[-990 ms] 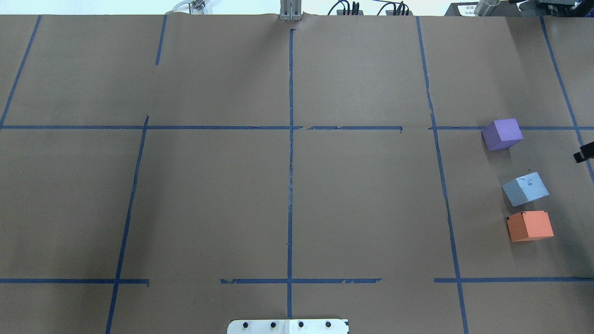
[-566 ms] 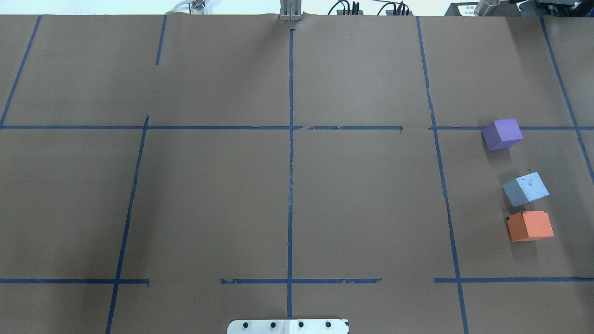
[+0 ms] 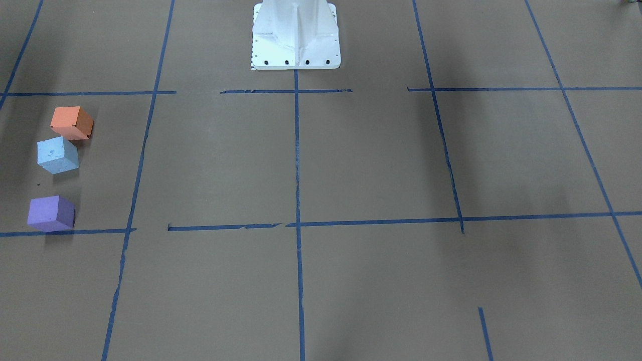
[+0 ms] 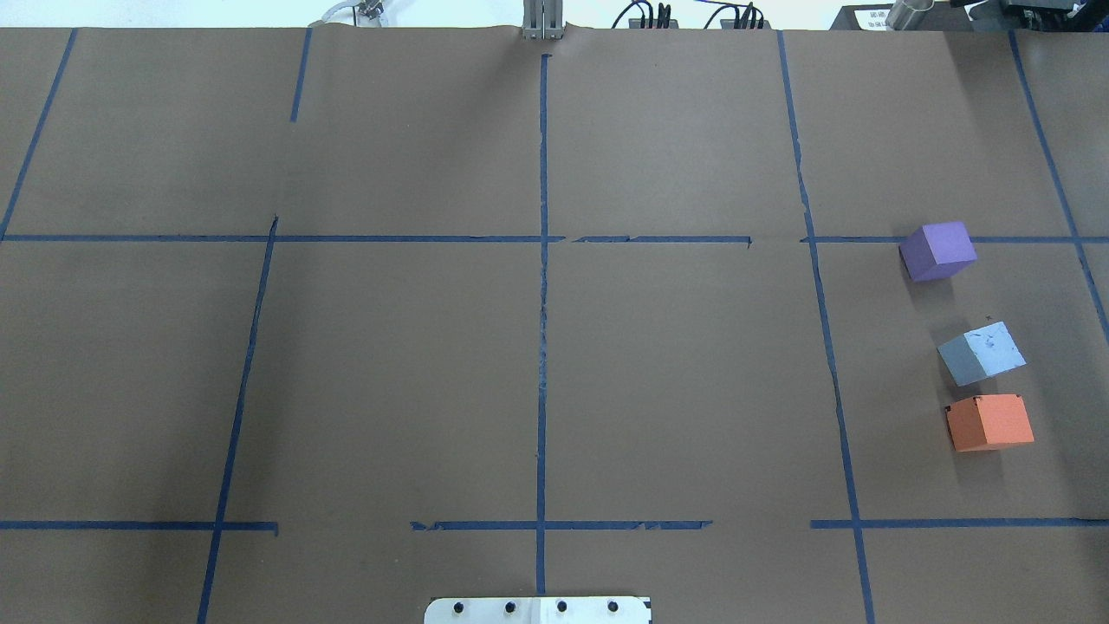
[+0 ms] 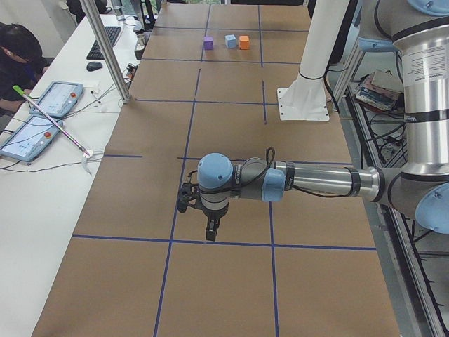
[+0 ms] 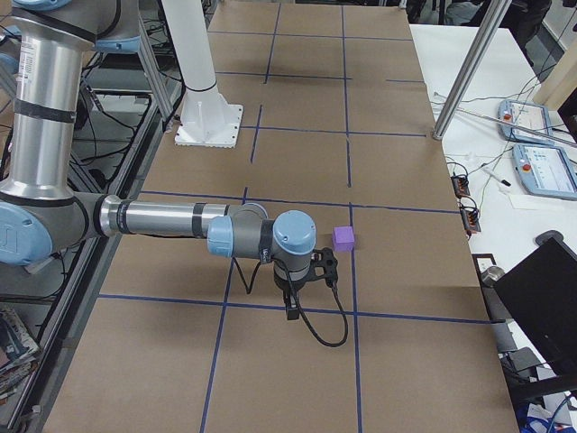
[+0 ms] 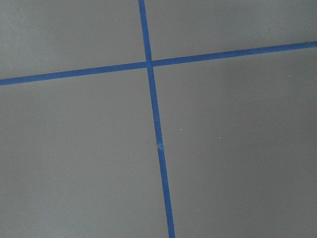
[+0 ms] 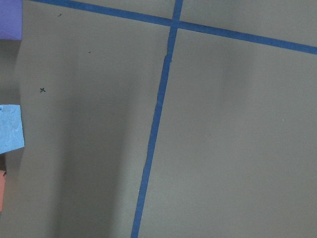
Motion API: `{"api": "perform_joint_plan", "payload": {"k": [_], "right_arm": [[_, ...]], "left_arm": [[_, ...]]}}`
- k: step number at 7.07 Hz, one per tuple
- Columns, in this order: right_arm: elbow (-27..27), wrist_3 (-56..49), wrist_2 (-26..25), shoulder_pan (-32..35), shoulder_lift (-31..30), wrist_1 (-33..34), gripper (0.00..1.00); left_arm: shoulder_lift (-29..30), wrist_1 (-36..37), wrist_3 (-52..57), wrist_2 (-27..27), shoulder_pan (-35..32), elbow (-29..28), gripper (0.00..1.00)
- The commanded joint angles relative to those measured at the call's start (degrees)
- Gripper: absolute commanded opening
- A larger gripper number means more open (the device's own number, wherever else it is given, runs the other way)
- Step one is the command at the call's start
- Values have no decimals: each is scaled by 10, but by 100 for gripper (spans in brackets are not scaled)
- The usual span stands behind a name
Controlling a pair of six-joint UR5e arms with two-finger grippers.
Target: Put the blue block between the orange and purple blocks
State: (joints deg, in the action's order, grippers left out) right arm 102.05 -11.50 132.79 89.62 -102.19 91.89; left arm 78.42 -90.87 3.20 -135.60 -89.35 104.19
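The light blue block (image 4: 983,351) sits on the brown table between the purple block (image 4: 940,250) and the orange block (image 4: 990,422), close to the orange one, at the right side of the overhead view. The front view shows the same row: orange (image 3: 71,122), blue (image 3: 57,155), purple (image 3: 50,213). The right wrist view catches their edges at its left border, the blue block (image 8: 11,128) among them. My left gripper (image 5: 211,230) shows only in the exterior left view and my right gripper (image 6: 290,308) only in the exterior right view, beside the purple block (image 6: 343,238). I cannot tell whether either is open.
The white robot base (image 3: 296,35) stands at the table's near middle edge. Blue tape lines (image 4: 541,303) cross the brown paper. A side bench with tablets (image 5: 42,116) and a metal post (image 5: 105,49) runs along the far side.
A black part of my right gripper at the overhead view's right edge has moved out of that view. The three blocks have not moved.
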Motion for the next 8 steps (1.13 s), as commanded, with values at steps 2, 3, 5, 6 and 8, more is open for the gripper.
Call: {"api": "perform_joint_plan", "payload": {"k": [2, 3, 5, 6, 8], "right_arm": [[-1, -1, 6, -1, -1, 0, 100], [0, -1, 9, 0, -4, 0, 100], [1, -3, 12, -1, -5, 0, 100], [1, -3, 13, -1, -5, -1, 100], [1, -3, 17, -1, -5, -1, 100]], "left_arm": [[-24, 1, 1, 41, 1, 12, 100], [-24, 0, 1, 40, 1, 13, 100], [-24, 1, 1, 39, 1, 13, 100], [-24, 0, 1, 39, 1, 13, 100], [-24, 0, 1, 40, 1, 13, 100]]}}
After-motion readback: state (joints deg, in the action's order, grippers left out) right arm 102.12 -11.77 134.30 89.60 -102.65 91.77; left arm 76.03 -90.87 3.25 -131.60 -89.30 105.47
